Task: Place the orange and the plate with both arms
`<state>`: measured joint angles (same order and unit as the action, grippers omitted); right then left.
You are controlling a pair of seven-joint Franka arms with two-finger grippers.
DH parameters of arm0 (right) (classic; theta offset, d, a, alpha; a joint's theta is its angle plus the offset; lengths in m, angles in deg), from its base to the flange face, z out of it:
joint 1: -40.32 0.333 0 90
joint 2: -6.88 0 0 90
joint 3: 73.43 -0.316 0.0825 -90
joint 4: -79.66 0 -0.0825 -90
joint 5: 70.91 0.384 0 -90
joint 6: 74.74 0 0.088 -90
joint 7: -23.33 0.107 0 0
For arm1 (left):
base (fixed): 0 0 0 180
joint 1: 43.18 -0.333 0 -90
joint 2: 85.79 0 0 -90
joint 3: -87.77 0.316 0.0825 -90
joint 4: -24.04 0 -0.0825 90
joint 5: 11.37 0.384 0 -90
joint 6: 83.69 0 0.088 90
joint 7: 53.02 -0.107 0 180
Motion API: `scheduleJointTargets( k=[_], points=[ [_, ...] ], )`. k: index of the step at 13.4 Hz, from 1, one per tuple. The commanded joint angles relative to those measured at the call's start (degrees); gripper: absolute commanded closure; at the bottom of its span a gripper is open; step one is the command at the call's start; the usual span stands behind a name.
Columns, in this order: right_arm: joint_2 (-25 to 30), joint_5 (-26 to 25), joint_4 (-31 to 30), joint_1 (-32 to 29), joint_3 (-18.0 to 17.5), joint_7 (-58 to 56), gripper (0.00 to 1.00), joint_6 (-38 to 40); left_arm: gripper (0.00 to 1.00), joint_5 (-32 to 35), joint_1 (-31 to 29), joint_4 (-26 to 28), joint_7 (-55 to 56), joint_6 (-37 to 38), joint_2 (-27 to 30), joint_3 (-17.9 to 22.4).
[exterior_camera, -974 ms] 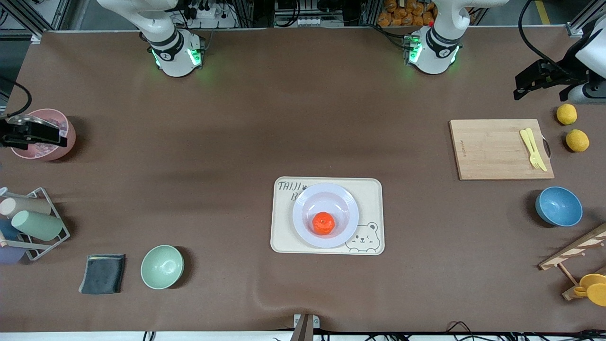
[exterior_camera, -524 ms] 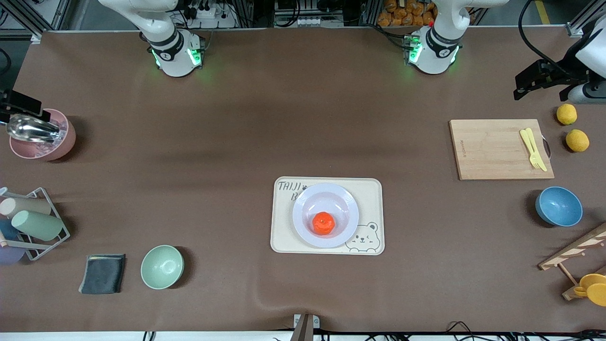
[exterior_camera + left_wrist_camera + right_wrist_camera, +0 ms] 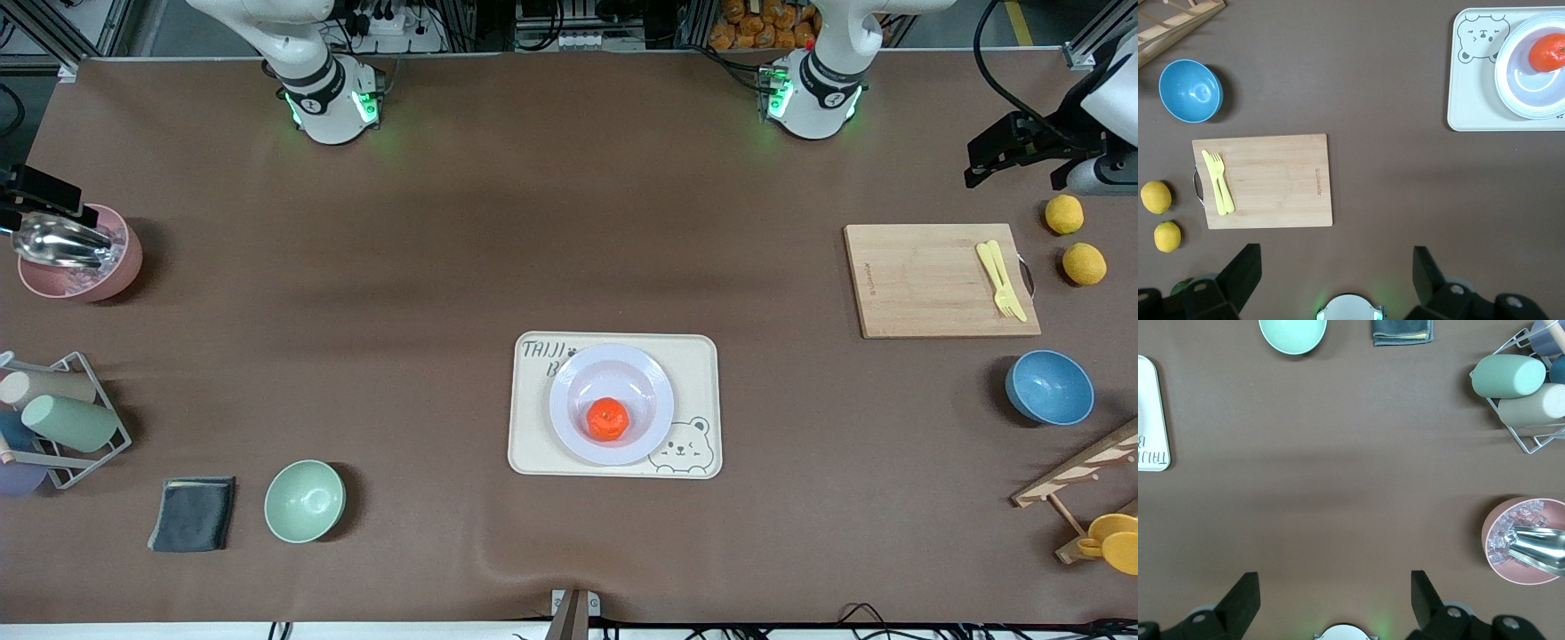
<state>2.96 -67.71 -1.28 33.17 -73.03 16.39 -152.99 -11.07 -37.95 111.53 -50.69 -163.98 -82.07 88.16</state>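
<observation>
**Orange on plate at mid-counter, both arms drawn back**

A brown-covered counter (image 3: 427, 267) fills the front view, with the two arm bases along its top edge. At the middle, toward the front camera, a cream tray (image 3: 533, 444) with a bear drawing carries the plate (image 3: 569, 404), and the orange (image 3: 608, 419) sits in the plate's well, touching it.

The left end effector (image 3: 1335, 267) hangs with its fingers spread wide and empty, over the counter near the left arm's end of it, close to the lemons. The right end effector (image 3: 1335, 587) is likewise wide open and empty, over the right arm's end near the pink bowl (image 3: 124, 267). Both wait well apart from the tray.

The orange and plate lie between the two end effectors, toward the counter's middle and nearer the front camera than either arm's base. The left arm looks clearly closer; the plate is round, so it has no long axis to align with. Judging by this layout, the placing appears done.

Counted: one orange, one plate, one tray, two lemons (image 3: 1064, 214), one cutting board (image 3: 925, 284) with a yellow fork (image 3: 1005, 284), one blue bowl (image 3: 1049, 388), one mint-green bowl (image 3: 304, 501), one pink bowl holding ice and a metal scoop, one grey cloth (image 3: 193, 514).
</observation>
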Motion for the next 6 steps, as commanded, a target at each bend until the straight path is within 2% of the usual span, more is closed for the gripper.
scheduleJointTargets(
  k=[1,6],
  points=[
    [1.0,-0.3,-1.1,-1.3,-1.5,1.0,0.00,-1.2,0.00,-1.1,-0.2,-0.3,-1.0,0.9,0.5,0.1],
    [-0.7,-0.6,0.1,-0.1,-1.5,1.1,0.00,-1.2,0.00,-1.1,-0.2,-0.3,-1.0,0.9,0.5,0.1]
  ],
)
